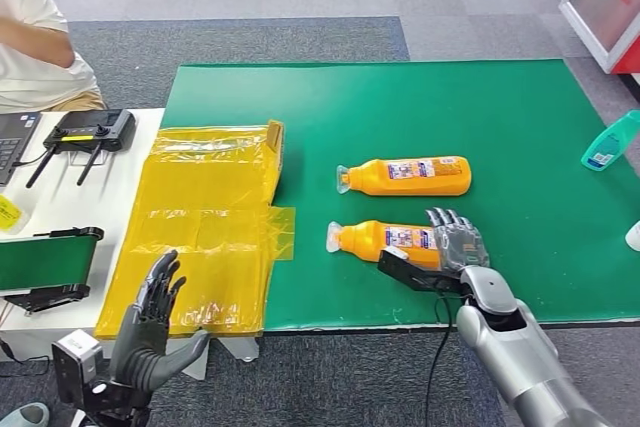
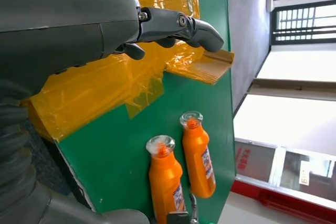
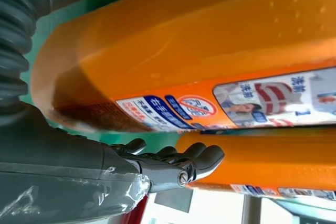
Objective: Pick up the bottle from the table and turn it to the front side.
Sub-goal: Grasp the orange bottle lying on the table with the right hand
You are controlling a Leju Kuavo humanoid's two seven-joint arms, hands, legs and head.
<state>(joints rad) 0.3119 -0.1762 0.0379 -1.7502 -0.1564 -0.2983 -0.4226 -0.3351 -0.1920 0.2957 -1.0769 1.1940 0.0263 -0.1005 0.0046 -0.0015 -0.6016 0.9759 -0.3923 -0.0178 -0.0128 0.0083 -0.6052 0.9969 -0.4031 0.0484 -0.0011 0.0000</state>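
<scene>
Two orange bottles with clear caps lie on their sides on the green mat [image 1: 528, 127], caps pointing left. My right hand [image 1: 453, 244] straddles the base end of the near bottle [image 1: 381, 239]: its fingers [image 1: 447, 218] reach over the far side and the thumb lies along the near side. In the right wrist view the near bottle [image 3: 198, 51] sits close to the palm, and a strip of green mat shows between it and the fingers [image 3: 190, 161]. The far bottle [image 1: 407, 176] lies parallel behind it. My left hand [image 1: 151, 322] hovers at the table's front edge, fingers spread and holding nothing.
Yellow plastic sheeting [image 1: 204, 227] covers the table's left part. A teal bottle [image 1: 610, 140] and a white object [image 1: 632, 237] lie at the mat's right edge. On the white side table sit a controller [image 1: 89, 132] and a small green belt unit [image 1: 49, 262]. A person [image 1: 30, 37] sits at far left.
</scene>
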